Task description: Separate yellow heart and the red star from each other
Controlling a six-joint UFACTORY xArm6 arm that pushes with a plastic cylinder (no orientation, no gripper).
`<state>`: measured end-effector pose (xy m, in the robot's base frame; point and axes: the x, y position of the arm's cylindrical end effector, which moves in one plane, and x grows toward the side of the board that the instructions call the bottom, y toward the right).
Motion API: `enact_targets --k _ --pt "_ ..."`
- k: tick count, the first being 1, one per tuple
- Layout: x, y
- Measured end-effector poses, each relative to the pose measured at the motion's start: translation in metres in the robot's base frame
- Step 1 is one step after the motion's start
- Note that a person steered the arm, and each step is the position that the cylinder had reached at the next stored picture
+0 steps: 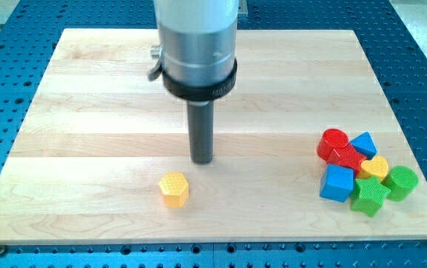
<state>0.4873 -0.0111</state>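
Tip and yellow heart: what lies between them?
In the camera view, bare board runs from my tip to the cluster; there the red star sits just before the yellow heart.

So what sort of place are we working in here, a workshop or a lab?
Most likely a robotics lab bench. A pale wooden board lies on a blue perforated table, the kind with a grid of mounting holes, and my tip stands on the board among small coloured blocks, like the yellow hexagon.

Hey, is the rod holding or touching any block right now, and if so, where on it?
Nothing is held. My tip stands on bare board, above and to the right of the yellow hexagon without touching it, far left of the red star and yellow heart.
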Motion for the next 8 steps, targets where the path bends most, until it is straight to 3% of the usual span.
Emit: enact_targets --k 1,2,3,4,5,6,7,8 --pt "-0.068 0.056" --pt "-0.071 0.166" --pt "-0.052 0.274" --pt "-0.006 0.352" --pt "0.02 0.356" --pt "0.082 0.343" --pt "0.108 0.309" --pt "0.089 0.318"
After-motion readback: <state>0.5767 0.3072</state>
